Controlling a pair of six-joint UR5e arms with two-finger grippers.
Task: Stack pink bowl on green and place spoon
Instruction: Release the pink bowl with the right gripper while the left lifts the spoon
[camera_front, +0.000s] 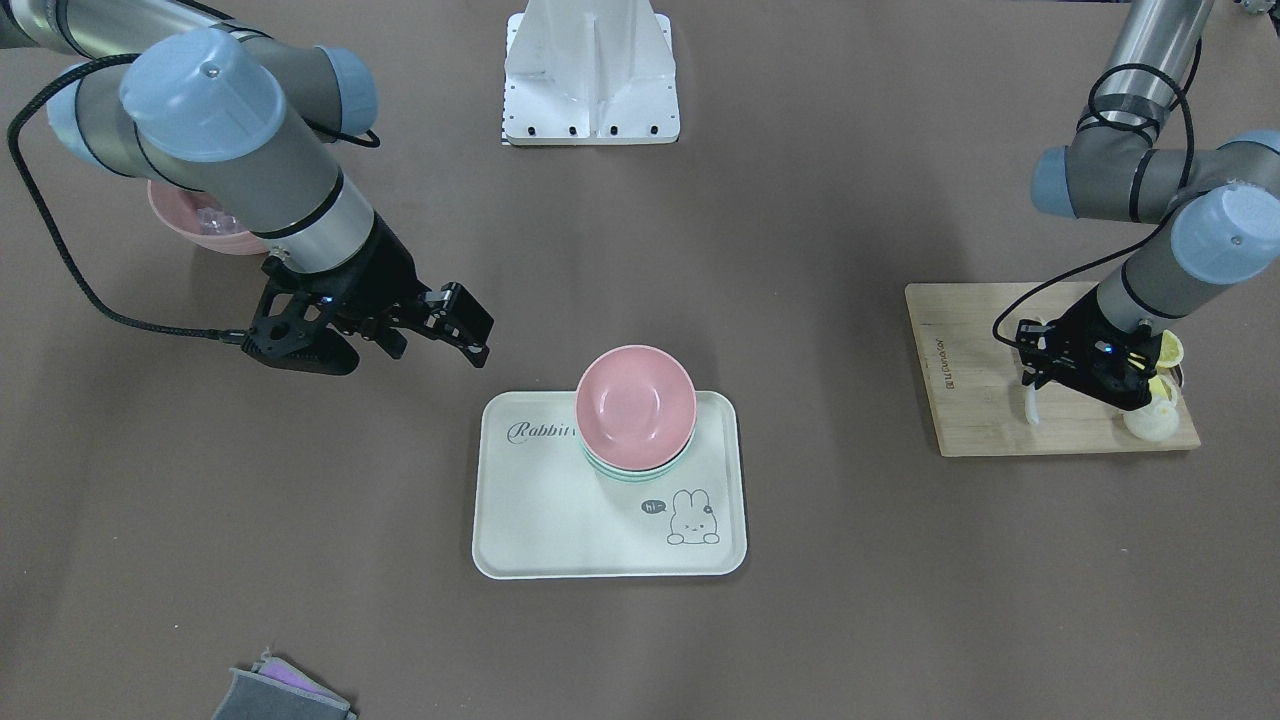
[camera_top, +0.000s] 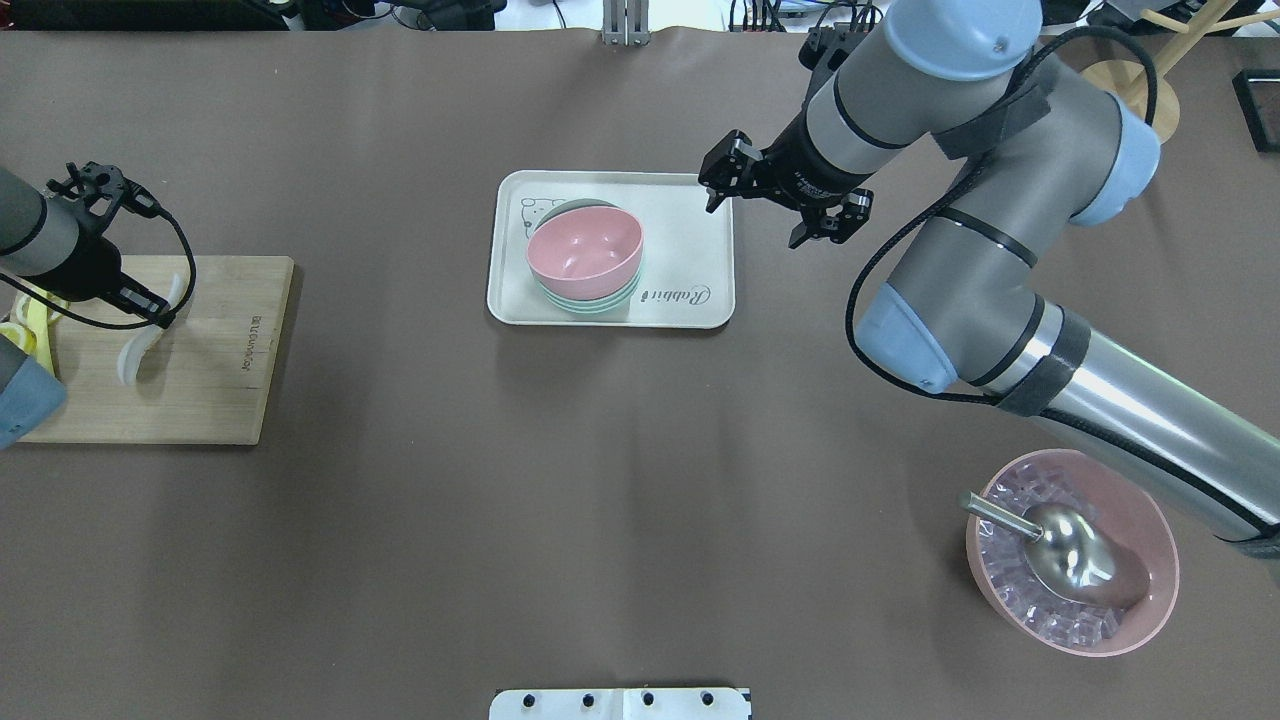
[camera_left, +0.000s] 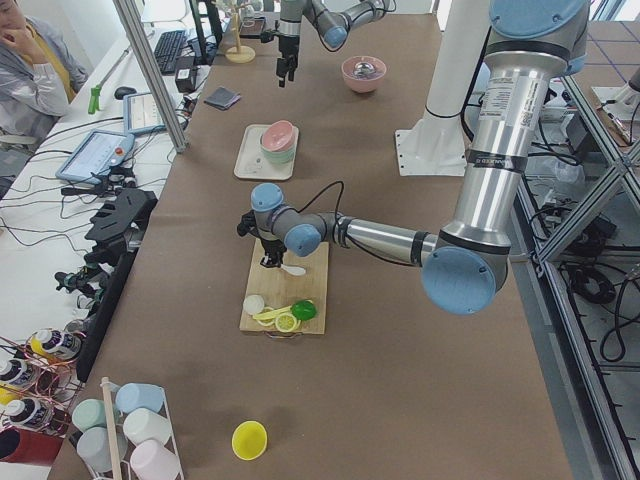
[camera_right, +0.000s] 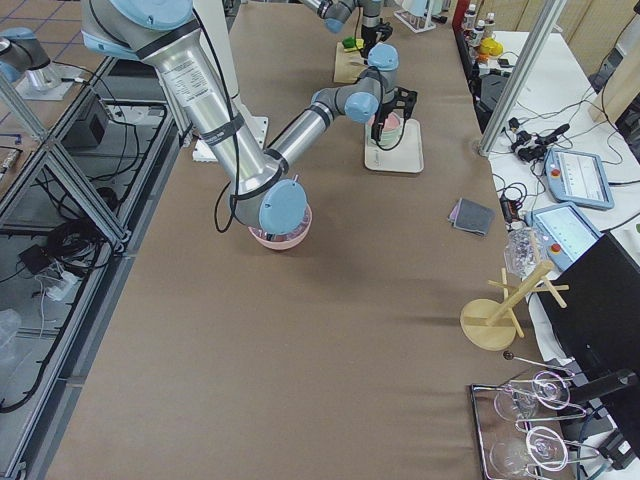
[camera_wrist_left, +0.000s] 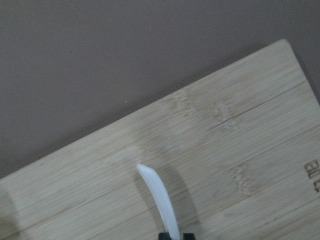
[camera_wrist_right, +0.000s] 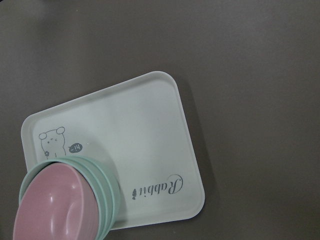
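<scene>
We judge the stacking done: the pink bowl (camera_front: 635, 405) sits nested in the green bowls (camera_top: 592, 301) on the cream tray (camera_front: 560, 530), at about 12 o'clock from the table's middle in the overhead view. What is left is the spoon. The left gripper (camera_top: 165, 318) is pinching the white spoon (camera_top: 135, 358) over the bamboo board (camera_top: 215, 385), far out at 9 o'clock and well apart from the bowls. Whether the spoon's low end touches the board we cannot tell. The right gripper (camera_top: 755, 222) hangs at the tray's 3 o'clock side, fingers spread wide and holding nothing.

The tray reads "Rabbit" in script, and beside its drawn rabbit a small bubble says "hi". The board carries a burned-in mark along one edge — too small for us to read.
</scene>
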